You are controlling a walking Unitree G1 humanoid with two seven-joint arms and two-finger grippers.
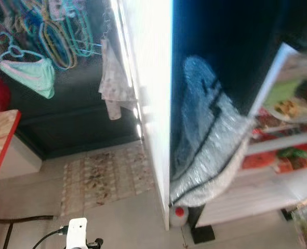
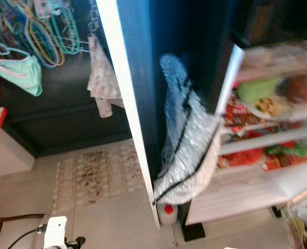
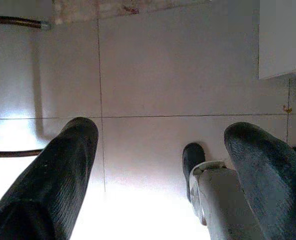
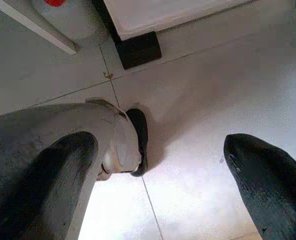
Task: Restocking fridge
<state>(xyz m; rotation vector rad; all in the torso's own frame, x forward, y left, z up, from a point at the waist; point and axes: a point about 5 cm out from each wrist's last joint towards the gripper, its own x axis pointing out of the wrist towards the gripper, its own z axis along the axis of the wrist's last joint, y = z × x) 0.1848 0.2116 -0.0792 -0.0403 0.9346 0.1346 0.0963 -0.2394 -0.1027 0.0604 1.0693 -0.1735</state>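
Fridge [image 2: 267,155]: your view shows its door [image 2: 127,104] swung open, shelves stocked.
Left gripper [image 3: 158,160]: fingers spread, empty, over floor tiles [image 3: 178,65].
Right gripper [image 4: 160,175]: likewise spread, empty.

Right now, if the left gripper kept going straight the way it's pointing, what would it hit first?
Most likely the tiled floor. The left gripper is open and points down at bare tiles; the robot's right gripper sits close to one finger, though depth is hard to judge.
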